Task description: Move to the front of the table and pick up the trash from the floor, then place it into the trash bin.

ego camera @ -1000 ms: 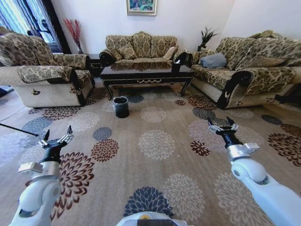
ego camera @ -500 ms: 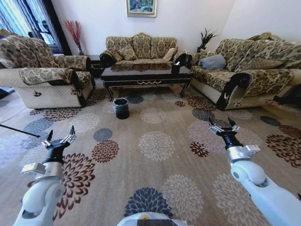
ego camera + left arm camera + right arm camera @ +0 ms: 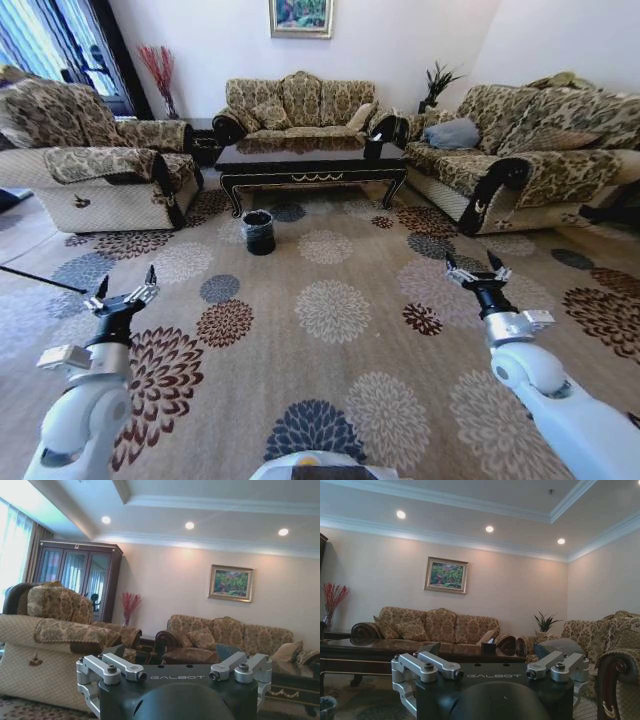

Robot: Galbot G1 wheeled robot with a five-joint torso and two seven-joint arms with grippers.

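The long dark table (image 3: 310, 160) stands ahead in front of the middle sofa, and its top also appears in the right wrist view (image 3: 370, 652). A small black trash bin (image 3: 258, 231) with a clear liner sits on the floor (image 3: 330, 310), just in front of the table's left end. I cannot make out the trash on the patterned carpet from here. My left gripper (image 3: 125, 290) is held up low on the left, open and holding nothing. My right gripper (image 3: 477, 268) is raised on the right, open and holding nothing as well. Both are well short of the bin.
An armchair (image 3: 95, 170) flanks the carpet on the left and a long sofa (image 3: 530, 160) on the right. A dark box with white tissue (image 3: 373, 146) rests on the table's right end. Open carpet lies between me and the bin.
The whole head view has shifted slightly, so the camera has moved a little towards the table. Both arms keep the same raised pose with fingers spread.
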